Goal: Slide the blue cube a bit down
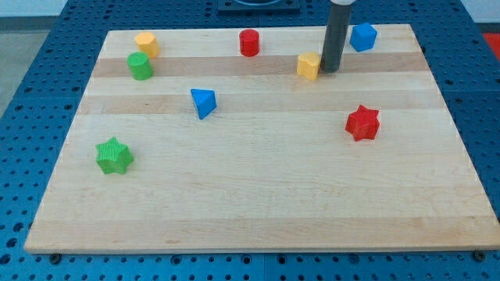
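The blue cube (362, 37) sits near the view's top right of the wooden board (250, 187). My tip (330, 69) is on the board just to the lower left of the blue cube, a short gap away. The tip stands right next to a yellow block (309, 65), on its right side, touching or nearly touching it.
A red cylinder (249, 42) stands at the top middle. A yellow hexagonal block and a green cylinder (141, 65) are at the top left. A blue triangular block (203, 102) lies left of centre, a green star (114, 155) at the left, a red star (362, 122) at the right.
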